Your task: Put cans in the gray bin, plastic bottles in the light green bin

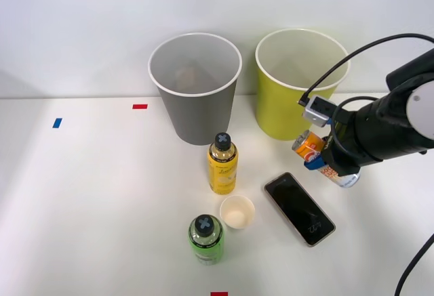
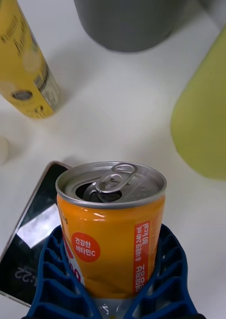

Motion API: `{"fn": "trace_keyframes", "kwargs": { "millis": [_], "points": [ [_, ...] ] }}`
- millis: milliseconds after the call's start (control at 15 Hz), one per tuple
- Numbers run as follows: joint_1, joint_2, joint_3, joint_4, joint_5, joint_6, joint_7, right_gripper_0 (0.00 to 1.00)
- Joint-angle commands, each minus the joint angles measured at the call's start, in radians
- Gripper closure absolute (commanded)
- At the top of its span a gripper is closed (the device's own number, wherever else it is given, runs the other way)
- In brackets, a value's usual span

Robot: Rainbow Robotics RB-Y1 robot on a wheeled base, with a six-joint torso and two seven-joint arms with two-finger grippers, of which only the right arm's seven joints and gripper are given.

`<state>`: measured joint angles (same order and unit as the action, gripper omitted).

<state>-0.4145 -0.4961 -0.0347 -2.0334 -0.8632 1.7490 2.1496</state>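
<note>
Can (image 2: 110, 224), opened and I judge light, thin-walled, easily dented, sits clamped mid-body between my right hand's (image 1: 324, 162) ribbed blue fingers (image 2: 58, 279), lifted off the worktop (image 1: 102, 201) just beside the light green bin (image 1: 298, 86).

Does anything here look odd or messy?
No spills. Two items fit neither bin: a black smartphone and a small paper cup on the table among the bottles. The can in the right gripper is already opened.

glossy metal can (image 2: 112, 224), ribbed blue plastic tool (image 2: 113, 294), matt plastic gray bin (image 1: 195, 89), glassy black smartphone (image 1: 299, 208)
</note>
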Motion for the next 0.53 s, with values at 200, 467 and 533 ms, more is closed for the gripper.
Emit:
{"fn": "trace_keyframes", "kwargs": {
  "millis": [200, 467, 533],
  "points": [
    [0.016, 0.018, -0.117, -0.024, -0.263, -0.261, 0.047, 1.0],
    [0.079, 0.071, -0.07, -0.024, -0.402, -0.591, 0.056, 1.0],
    [0.092, 0.082, -0.05, -0.024, -0.427, -0.668, 0.067, 1.0]
  ]
}}
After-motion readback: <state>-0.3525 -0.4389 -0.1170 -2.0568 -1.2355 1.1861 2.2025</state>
